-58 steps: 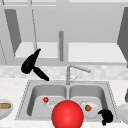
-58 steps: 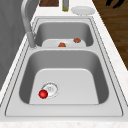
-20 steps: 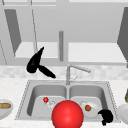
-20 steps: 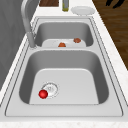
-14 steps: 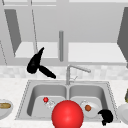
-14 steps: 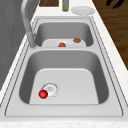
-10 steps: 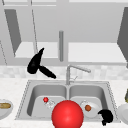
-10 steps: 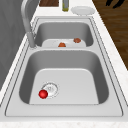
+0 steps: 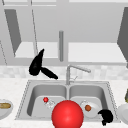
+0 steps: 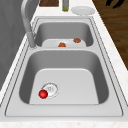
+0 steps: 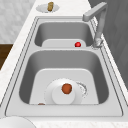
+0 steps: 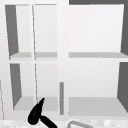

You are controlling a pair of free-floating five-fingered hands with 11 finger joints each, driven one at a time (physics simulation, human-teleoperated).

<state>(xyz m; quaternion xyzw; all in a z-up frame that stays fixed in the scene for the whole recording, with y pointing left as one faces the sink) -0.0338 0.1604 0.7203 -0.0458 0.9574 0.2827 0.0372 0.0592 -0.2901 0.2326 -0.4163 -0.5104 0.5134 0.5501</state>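
The left hand hangs in the air above the far left of the sink, in front of the lower shelf of an open wall cabinet; its fingers are straight and spread, holding nothing. The cabinet door's grey bar handle is just to its right, apart from it. The right hand floats at the near right corner of the sink, fingers curled in with nothing in them.

The sink is a grey steel double basin set in a pale speckled counter, with a bent tap at the far edge between the basins. In the left basin a small red ball lies just beside the drain. The right basin holds a white plate with a brown round piece of food on it. A big red ball sits at the near edge, in front of the divider.

On the counter left of the sink is a dish with a brown roll; to the right, a white plate.
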